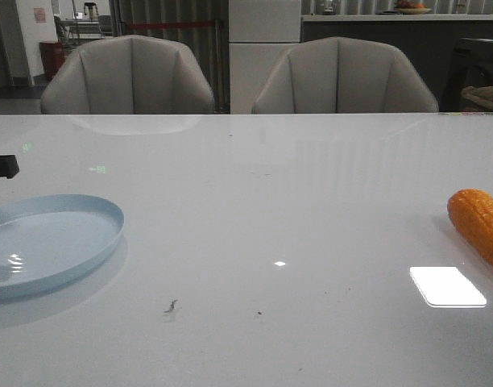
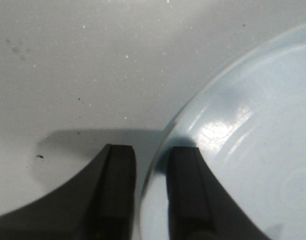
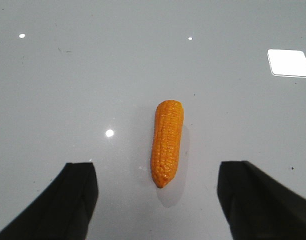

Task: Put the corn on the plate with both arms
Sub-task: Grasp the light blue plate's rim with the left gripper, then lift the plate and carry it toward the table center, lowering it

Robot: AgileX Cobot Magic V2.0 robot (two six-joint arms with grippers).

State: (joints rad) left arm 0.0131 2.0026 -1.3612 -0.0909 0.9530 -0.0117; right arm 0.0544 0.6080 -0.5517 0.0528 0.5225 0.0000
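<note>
The pale blue plate (image 1: 85, 242) lies on the white table at the near left, cut off by the picture's left edge. In the left wrist view my left gripper (image 2: 150, 150) straddles the plate's rim (image 2: 193, 107), one finger outside and one over the inside, the jaws close together on it. The orange corn (image 1: 482, 226) lies at the table's right edge. In the right wrist view the corn (image 3: 166, 142) lies lengthwise between the fingers of my right gripper (image 3: 157, 166), which is wide open above it and touches nothing.
A dark part (image 1: 1, 166) of the left arm shows at the left edge, behind the plate. Two grey chairs (image 1: 130, 76) stand behind the table's far edge. Bright light reflections (image 1: 446, 286) sit on the glossy top near the corn.
</note>
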